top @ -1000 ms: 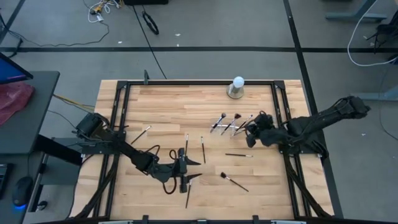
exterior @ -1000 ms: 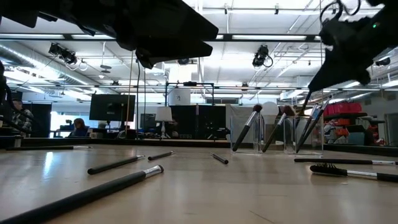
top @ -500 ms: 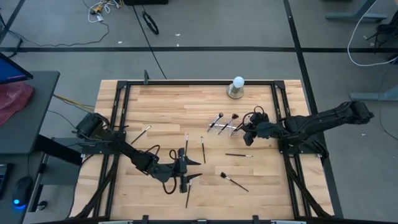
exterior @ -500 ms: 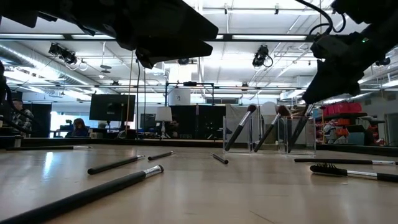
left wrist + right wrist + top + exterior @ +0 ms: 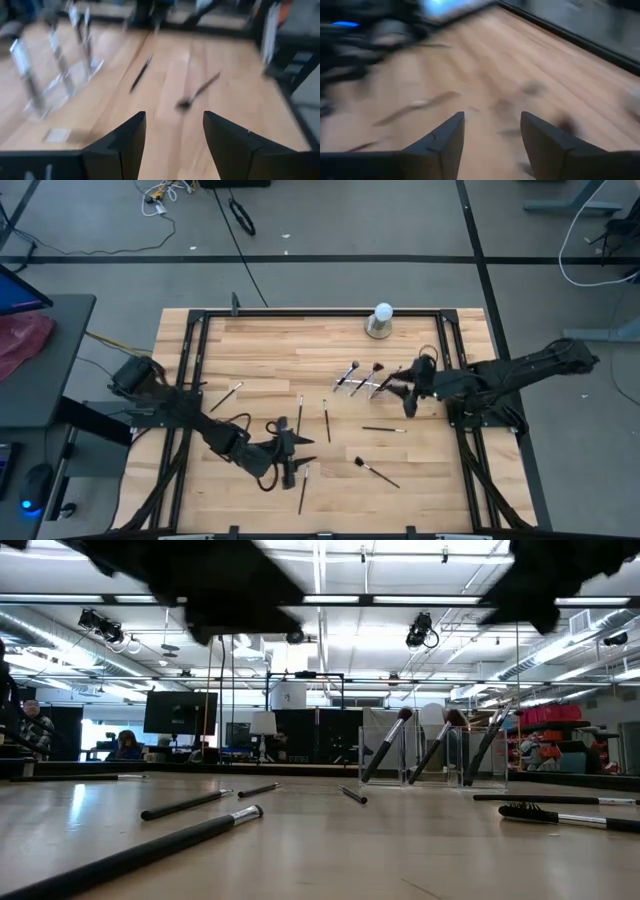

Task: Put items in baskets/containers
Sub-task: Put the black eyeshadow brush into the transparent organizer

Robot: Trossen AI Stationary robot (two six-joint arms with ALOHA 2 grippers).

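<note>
Left pincer (image 5: 288, 452) open and empty, hovering over the desk (image 5: 270, 350). Nearest loose brush (image 5: 303, 490) just beside it toward the front edge, handle lengthwise front-to-back. Right pincer (image 5: 410, 395) open, empty, beside the clear holder (image 5: 368, 380).

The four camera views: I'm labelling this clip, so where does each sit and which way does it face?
High view: overhead, looking down on the table, both arms.
Low view: table height, looking across at the clear holder; arms overhead.
Left wrist view: past the left gripper, open, toward the loose brushes.
Right wrist view: past the right gripper, open, over wood.
High and low views share the holder.
</note>
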